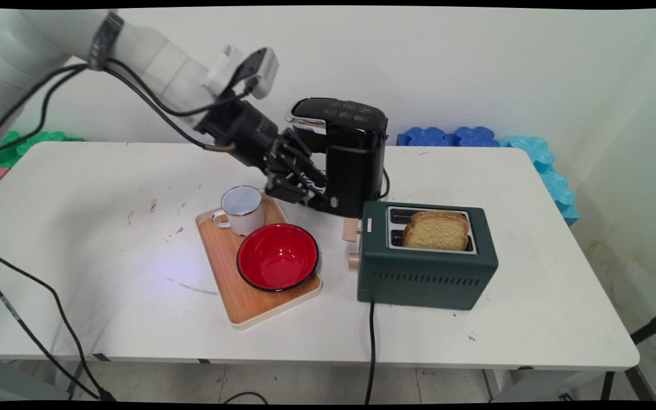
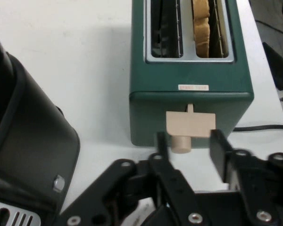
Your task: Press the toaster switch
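My black gripper (image 1: 305, 192) hangs low in front of the black coffee machine (image 1: 353, 154), just above the far corner of the wooden tray (image 1: 237, 299). It is open with nothing held. In the hand view the gripper (image 2: 191, 148) points at the green toaster (image 2: 188, 80), and its two fingers frame the beige lever (image 2: 190, 123) and the round knob (image 2: 181, 143) without touching them. In the main view the toaster (image 1: 427, 273) stands to the gripper's right with bread slices (image 1: 437, 230) in its near slot and the lever (image 1: 352, 229) up on its left end.
A white mug (image 1: 242, 209) and a red bowl (image 1: 278, 256) sit on the tray, right below and left of the gripper. The toaster's black cord (image 1: 371, 341) runs off the table's front edge. Blue and green foam pieces (image 1: 476, 136) lie behind the table.
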Controlling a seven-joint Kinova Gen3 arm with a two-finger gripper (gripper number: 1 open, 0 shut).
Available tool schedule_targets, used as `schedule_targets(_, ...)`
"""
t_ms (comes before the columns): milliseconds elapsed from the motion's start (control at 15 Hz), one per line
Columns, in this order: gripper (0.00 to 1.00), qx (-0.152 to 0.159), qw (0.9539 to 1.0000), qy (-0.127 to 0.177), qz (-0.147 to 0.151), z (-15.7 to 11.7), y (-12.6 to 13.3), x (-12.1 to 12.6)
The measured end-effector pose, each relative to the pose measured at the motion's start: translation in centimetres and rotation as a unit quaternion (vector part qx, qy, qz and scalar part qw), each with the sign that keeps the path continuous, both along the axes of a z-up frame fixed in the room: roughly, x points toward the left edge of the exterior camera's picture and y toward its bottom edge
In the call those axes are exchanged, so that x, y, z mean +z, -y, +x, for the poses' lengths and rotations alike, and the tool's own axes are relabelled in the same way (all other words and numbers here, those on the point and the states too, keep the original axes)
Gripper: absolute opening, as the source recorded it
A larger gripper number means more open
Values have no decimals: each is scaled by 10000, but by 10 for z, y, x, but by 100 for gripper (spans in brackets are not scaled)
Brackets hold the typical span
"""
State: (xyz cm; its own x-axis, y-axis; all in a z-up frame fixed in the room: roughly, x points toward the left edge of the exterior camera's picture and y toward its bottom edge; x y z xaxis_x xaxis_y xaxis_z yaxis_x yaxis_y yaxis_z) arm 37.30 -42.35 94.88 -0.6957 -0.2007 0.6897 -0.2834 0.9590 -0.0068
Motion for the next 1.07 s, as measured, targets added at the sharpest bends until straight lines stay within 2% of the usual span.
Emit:
schedule_targets(533, 0, -7, 9998, 1, 203, -27, 8, -23)
schedule_targets(1067, 0, 0, 9995, 0, 317, -40, 11, -39)
